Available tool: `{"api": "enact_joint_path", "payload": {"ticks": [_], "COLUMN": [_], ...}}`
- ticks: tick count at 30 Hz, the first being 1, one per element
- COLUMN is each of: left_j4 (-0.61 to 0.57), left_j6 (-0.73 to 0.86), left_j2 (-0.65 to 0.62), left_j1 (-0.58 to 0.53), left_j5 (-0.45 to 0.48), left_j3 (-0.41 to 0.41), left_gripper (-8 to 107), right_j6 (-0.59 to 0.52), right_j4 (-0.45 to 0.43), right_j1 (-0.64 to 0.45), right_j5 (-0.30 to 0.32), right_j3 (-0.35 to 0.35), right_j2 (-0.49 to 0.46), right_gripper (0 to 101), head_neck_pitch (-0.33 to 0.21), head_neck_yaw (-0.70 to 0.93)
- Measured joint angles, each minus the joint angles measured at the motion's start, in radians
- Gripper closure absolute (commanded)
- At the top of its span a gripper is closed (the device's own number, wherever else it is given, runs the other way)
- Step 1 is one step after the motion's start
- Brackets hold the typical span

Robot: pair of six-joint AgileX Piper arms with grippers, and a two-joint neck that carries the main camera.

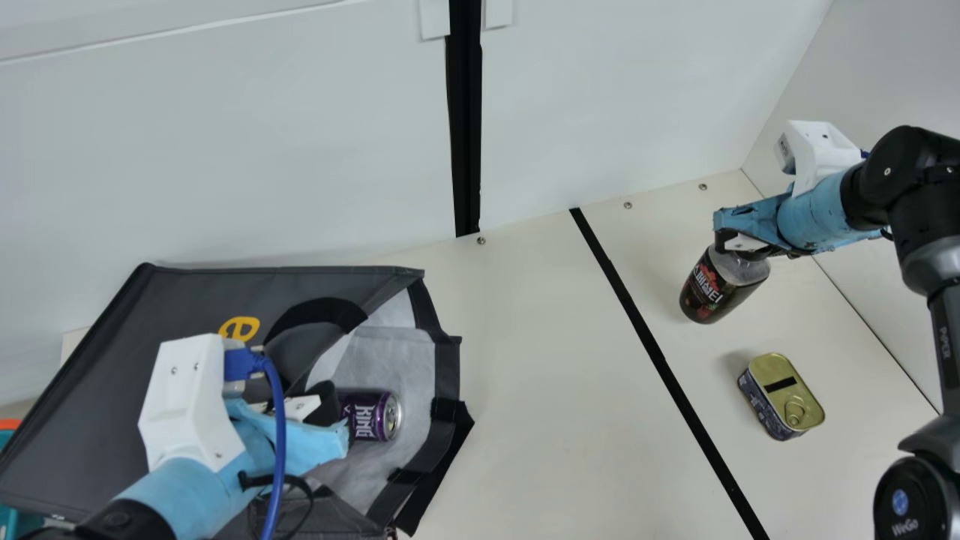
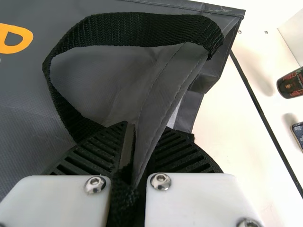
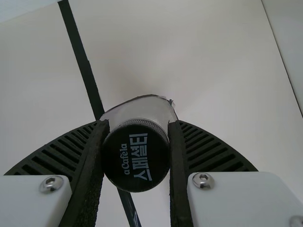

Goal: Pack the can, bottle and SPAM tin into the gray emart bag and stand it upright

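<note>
On the left part of the cream worktop [image 1: 525, 375], the gray emart bag [image 1: 150, 315] lay on its side, its mouth facing the right edge and partly open, pale lining showing. Just inside the mouth was the purple can [image 1: 371, 415], lying on its side. My left pincer [image 2: 142, 142] was closed on the bag at its mouth, with gray fabric and black webbing pinched between the fingers; a loop of black handle [image 2: 137, 28] arched beside it. Across a black line of tape [image 1: 660, 352], towards the far right corner, stood the dark bottle [image 1: 712, 289]. My right pincer [image 3: 138, 137] was clamped on its black cap, one finger on either side. I could not tell whether the bottle's base touched the worktop. Nearer me than the bottle, and towards the right edge, the SPAM tin [image 1: 780, 397] sat with its gold pull-tab lid up, held by nothing. I judged the packing about a third done: the can was in, the bottle was gripped but still had to be carried over, and the tin was untouched. After those two, the bag had to be stood upright.
</note>
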Motion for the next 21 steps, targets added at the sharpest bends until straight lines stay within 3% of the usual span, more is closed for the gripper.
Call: {"api": "enact_joint_path", "payload": {"ticks": [21], "left_j4": [0.0], "left_j6": [0.0], "left_j2": [0.0], "left_j1": [0.0], "left_j5": [0.0], "left_j3": [0.0], "left_gripper": [107], "right_j6": [-0.105], "right_j4": [0.052], "right_j1": [0.114], "right_j5": [0.016], "right_j3": [0.121], "right_j2": [-0.15], "right_gripper": [101], "head_neck_pitch": [0.0], "head_neck_yaw": [-0.002]}}
